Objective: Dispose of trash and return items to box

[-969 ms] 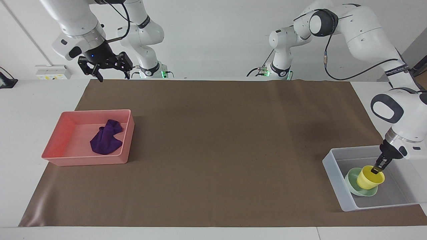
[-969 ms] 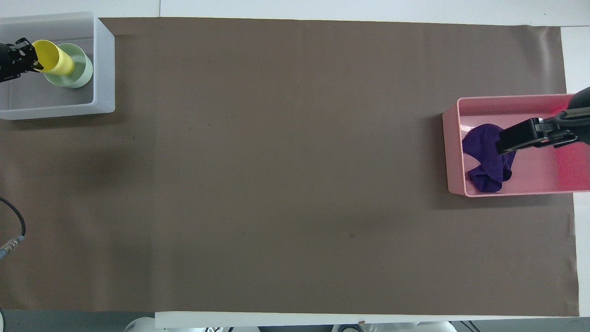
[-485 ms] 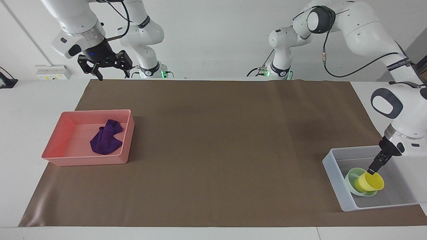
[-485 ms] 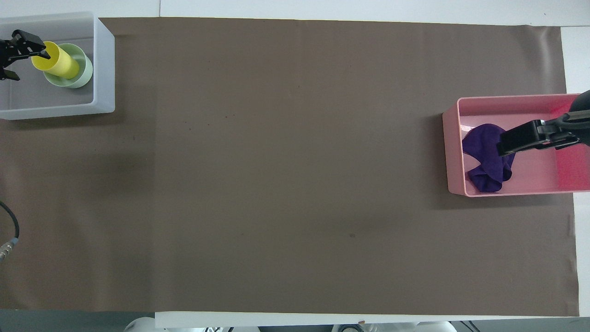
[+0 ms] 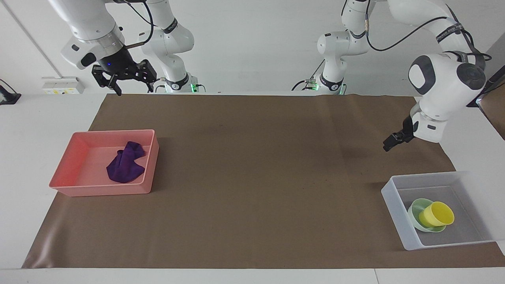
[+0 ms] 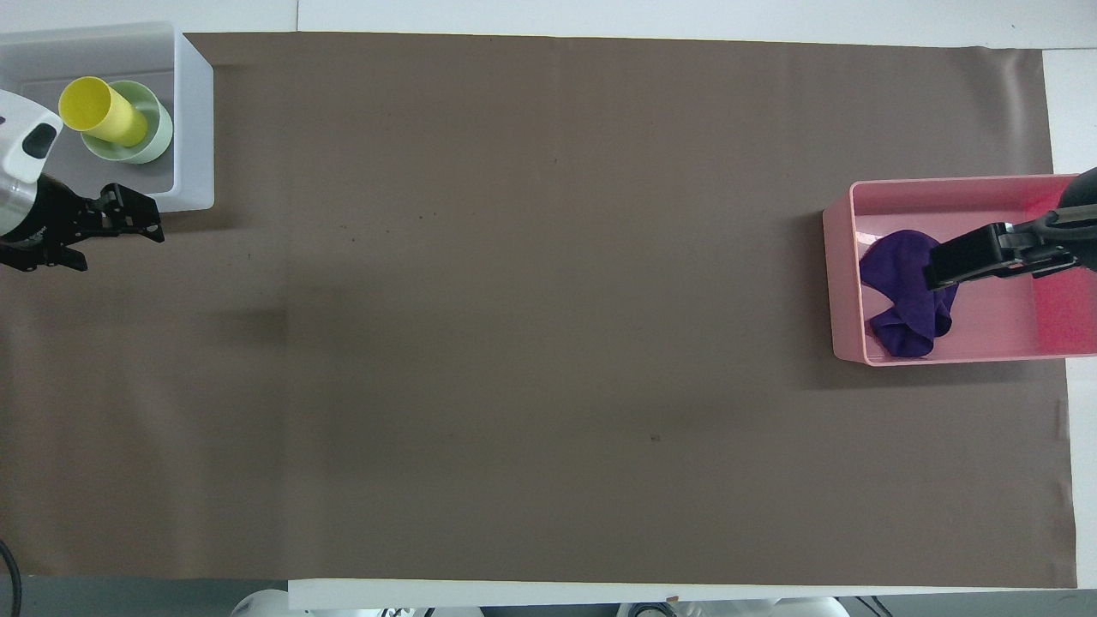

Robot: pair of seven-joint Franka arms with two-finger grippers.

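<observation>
The yellow cup [image 5: 436, 214] leans in the mint-green bowl [image 5: 419, 213], both inside the grey-white box [image 5: 391, 196] at the left arm's end of the desk [image 5: 23, 130]; the purple cloth wad [image 5: 125, 162] lies in the pink tray [image 5: 63, 185] at the right arm's end; judged from this, every item sits where the task wants it, and the step in hand is only a clean retreat of the arms; the left hand [image 5: 395, 139] hangs empty over the brown mat [image 5: 252, 177], above the strip between the box and the robots, with a gap showing between its fingers [image 6: 128, 224] in the overhead view, so it reads as spread and holding nothing; the right hand [image 5: 123, 75] is held high with its fingers apart and empty; from above it covers part of the tray, though the facing view shows it far above the cloth; to finish well, each arm should rise first and only then swing home, since the box wall stands close under the left hand and a low sweep could catch its rim and jolt the tilted cup out of the bowl; the middle of the mat offers wide open room for both arms; the box sits at the mat's edge near the desk's corner, so any nudge outward there is the one real risk.
</observation>
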